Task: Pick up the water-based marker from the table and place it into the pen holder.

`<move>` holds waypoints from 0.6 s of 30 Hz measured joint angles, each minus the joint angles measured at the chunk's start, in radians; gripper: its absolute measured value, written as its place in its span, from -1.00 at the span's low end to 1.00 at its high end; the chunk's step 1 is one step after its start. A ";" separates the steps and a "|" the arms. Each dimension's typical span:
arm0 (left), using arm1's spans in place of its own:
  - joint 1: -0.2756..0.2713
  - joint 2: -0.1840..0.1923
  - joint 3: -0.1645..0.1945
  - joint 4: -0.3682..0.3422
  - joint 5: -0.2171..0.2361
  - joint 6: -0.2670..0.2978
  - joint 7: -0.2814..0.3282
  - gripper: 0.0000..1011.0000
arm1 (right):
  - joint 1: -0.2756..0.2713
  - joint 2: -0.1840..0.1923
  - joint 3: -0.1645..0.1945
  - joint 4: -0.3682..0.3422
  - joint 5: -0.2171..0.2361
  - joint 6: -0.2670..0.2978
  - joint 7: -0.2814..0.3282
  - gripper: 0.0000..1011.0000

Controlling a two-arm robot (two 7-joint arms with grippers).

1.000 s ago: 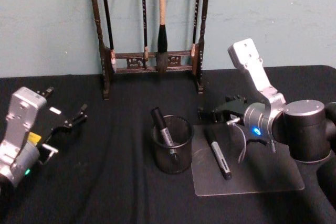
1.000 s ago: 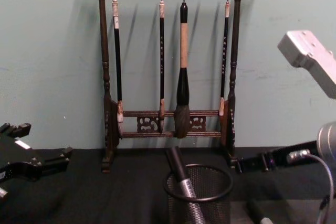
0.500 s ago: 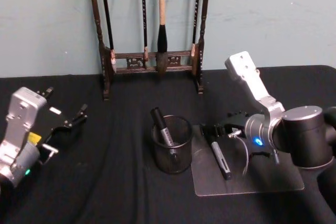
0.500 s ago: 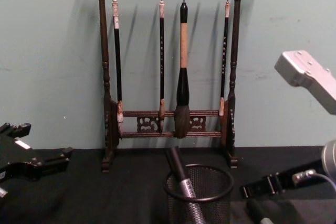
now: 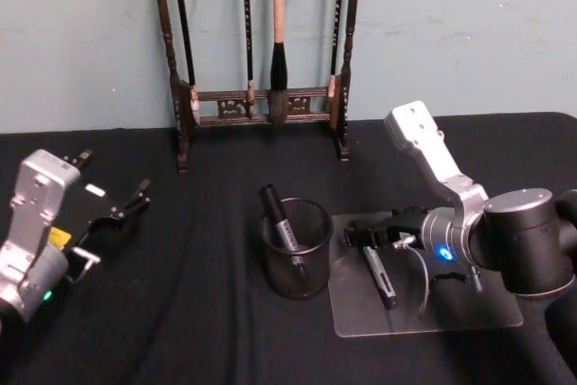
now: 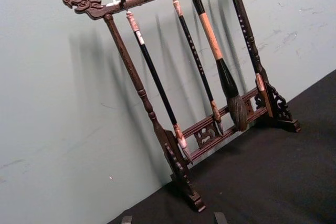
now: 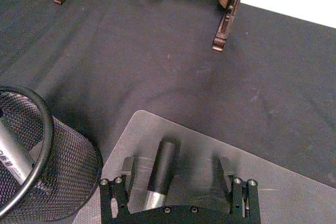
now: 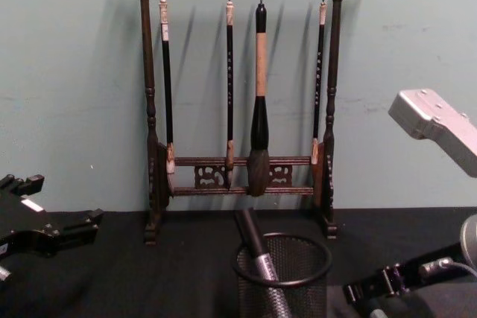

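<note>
Grasping is in hand: the black-and-silver water-based marker (image 7: 161, 167), at three o'clock of the black wire-mesh pen holder (image 5: 296, 259), is straddled by the released right hand (image 7: 176, 170). Closure is called for next. The left hand (image 5: 115, 214) is parked, released, at nine o'clock.

the pen holder (image 5: 296, 250) stands mid-table (image 5: 198, 313), with another marker (image 5: 278, 214) leaning in it. the brush rack (image 5: 261, 105) stands behind it at 12 o'clock. at 3 o'clock lies the paler patch (image 5: 451, 308), with the water-based marker (image 5: 379, 275) on it. the right gripper (image 5: 368, 236) straddles that marker's 12 o'clock end. the left gripper (image 5: 126, 209) hangs at 9 o'clock.
</note>
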State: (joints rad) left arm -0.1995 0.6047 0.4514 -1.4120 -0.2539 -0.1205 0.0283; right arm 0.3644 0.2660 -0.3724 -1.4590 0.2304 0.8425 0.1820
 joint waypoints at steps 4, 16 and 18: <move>0.000 0.000 0.000 0.000 0.000 0.000 0.000 1.00 | -0.001 -0.002 0.000 0.002 -0.008 0.007 0.007 0.98; 0.000 0.000 0.000 0.000 0.000 0.000 0.000 1.00 | 0.000 -0.009 -0.003 0.018 -0.038 0.022 0.033 0.98; 0.000 0.000 0.000 0.000 0.000 0.000 0.000 1.00 | 0.000 -0.009 -0.004 0.019 -0.042 0.023 0.037 0.98</move>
State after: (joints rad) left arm -0.1995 0.6047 0.4514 -1.4120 -0.2539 -0.1205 0.0283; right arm 0.3643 0.2569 -0.3759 -1.4399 0.1887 0.8654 0.2194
